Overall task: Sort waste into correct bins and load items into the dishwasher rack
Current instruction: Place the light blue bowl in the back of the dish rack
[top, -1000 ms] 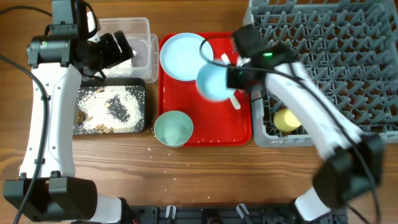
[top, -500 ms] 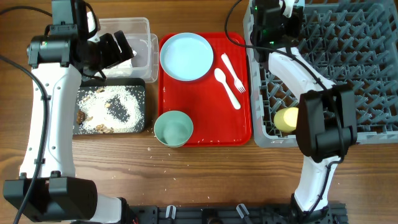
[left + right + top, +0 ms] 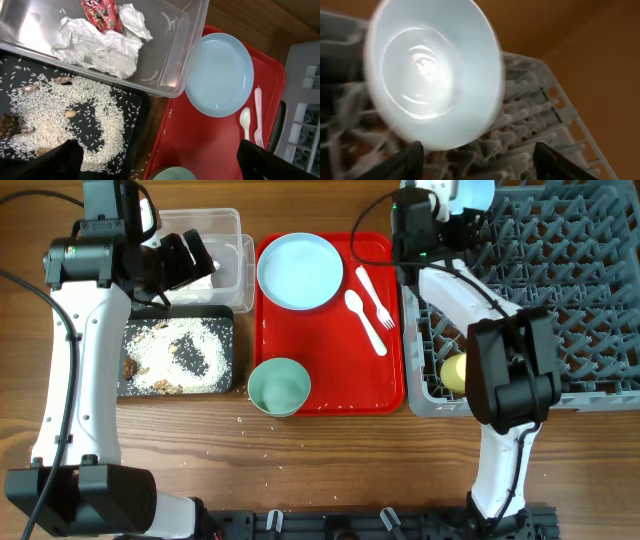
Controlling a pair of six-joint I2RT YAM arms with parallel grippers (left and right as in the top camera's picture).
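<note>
A light-blue bowl [image 3: 435, 75] rests tilted on the pegs of the grey dishwasher rack [image 3: 560, 290], at its far left corner [image 3: 476, 190]. My right gripper [image 3: 477, 162] is open just below the bowl, which is not between its fingers. A yellow cup [image 3: 455, 370] lies in the rack's near left corner. On the red tray sit a blue plate [image 3: 300, 270], a white spoon [image 3: 365, 320] and a fork [image 3: 375, 295]; a mint bowl [image 3: 279, 387] is at the tray's front edge. My left gripper [image 3: 160, 167] hangs open over the bins, holding nothing.
The clear tub [image 3: 165, 85] holds crumpled napkins [image 3: 100, 42] and a red wrapper [image 3: 100, 12]. The black tray [image 3: 222, 325] beside it is covered in rice [image 3: 75, 115] with brown scraps. Loose grains lie on the wood between the black tray and the red tray [image 3: 390, 380].
My right arm swung the light-blue bowl from above the red tray to the rack's far left corner, then opened its jaws and let it go. The left arm has not moved.
</note>
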